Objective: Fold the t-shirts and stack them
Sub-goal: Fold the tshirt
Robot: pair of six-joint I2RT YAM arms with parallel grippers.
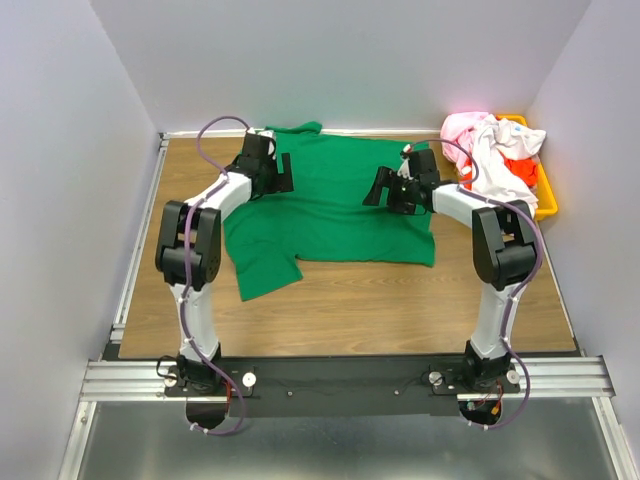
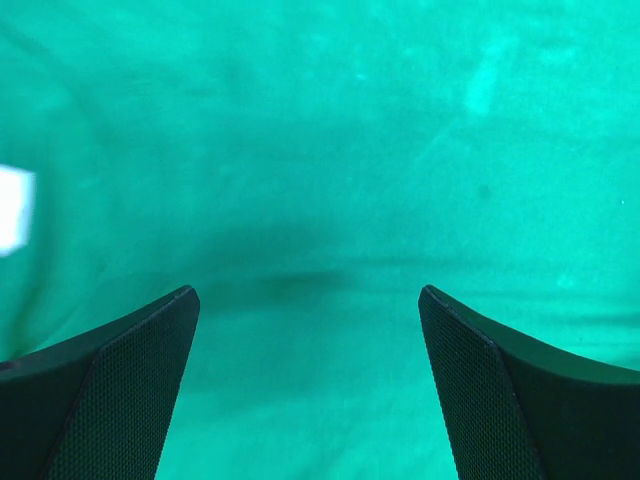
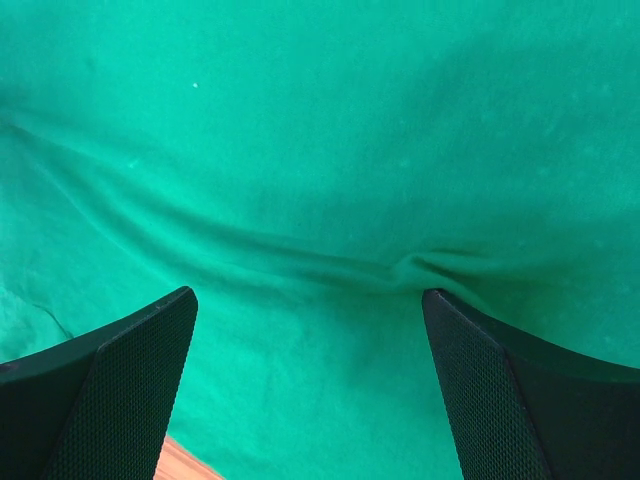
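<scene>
First, left tool point(image 1: 268, 170): its fingers are held apart over the green t-shirt point(image 1: 340, 205), at the cloth's 10 o'clock corner in the top view; nothing is clamped.
Left wrist view: the left tool point(image 2: 308, 295) is seen with both dark fingers spread wide, and only the green t-shirt point(image 2: 330, 140) fills the gap; whether the tips touch the cloth cannot be told.
Neck label point(image 2: 12, 208): a small white patch is cut off by the frame edge at 9 o'clock.
Green t-shirt: it is spread flat on the worktop point(image 1: 400, 310), across the far middle, with one sleeve pointing toward 7 o'clock.
Right tool point(image 1: 395, 190): it is held at the shirt's 2 o'clock edge, with the fingers parted and nothing gripped.
Right wrist view: the right tool point(image 3: 310, 295) is seen wide apart above the green t-shirt point(image 3: 320, 110); a long crease point(image 3: 300, 262) runs from 9 to 3 o'clock just ahead of the tips, and a sliver of worktop point(image 3: 185, 465) is seen at 7 o'clock.
Bin point(image 1: 547, 185): a yellow-orange bin is placed at the worktop's 2 o'clock corner.
Bin contents: a pink t-shirt point(image 1: 465, 128), a white t-shirt point(image 1: 497, 170) and an orange-red t-shirt point(image 1: 521, 157) are heaped unfolded, spilling over the rim.
</scene>
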